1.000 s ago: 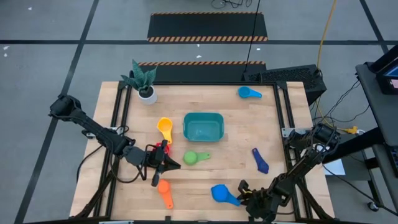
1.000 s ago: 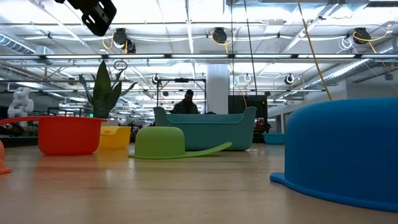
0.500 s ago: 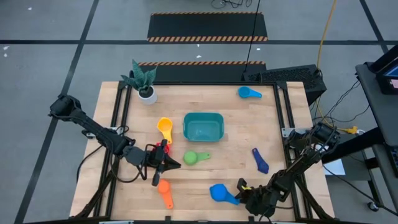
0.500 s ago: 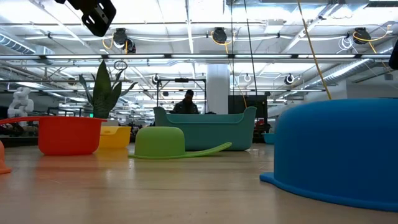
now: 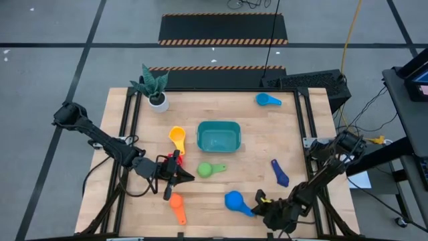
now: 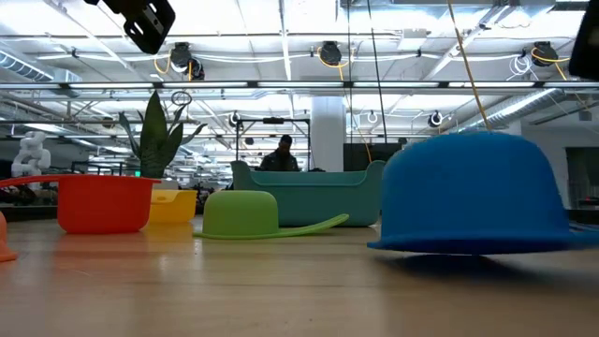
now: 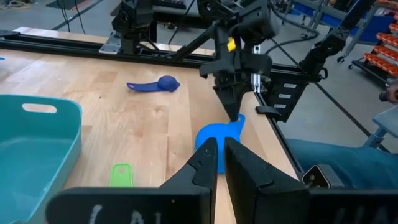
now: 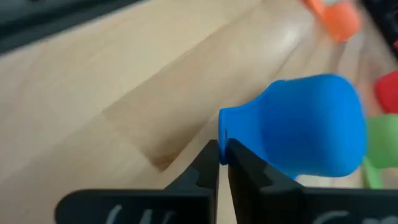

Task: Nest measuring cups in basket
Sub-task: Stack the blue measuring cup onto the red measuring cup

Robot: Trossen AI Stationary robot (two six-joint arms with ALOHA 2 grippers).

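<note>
I see the basket [image 5: 218,136] sitting mid-bench [image 5: 294,147], with one cup [image 5: 176,138] just to its left and another [image 5: 208,169] just in front. A potted plant [image 5: 154,87] stands at the far left corner, a cup [image 5: 267,100] at the far right. Near the front edge, my right tool [image 5: 255,205] pinches a cup's [image 5: 235,201] handle.

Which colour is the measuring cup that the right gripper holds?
Bright blue measuring cup, pinched by the right gripper; right wrist view shows it best.
</note>
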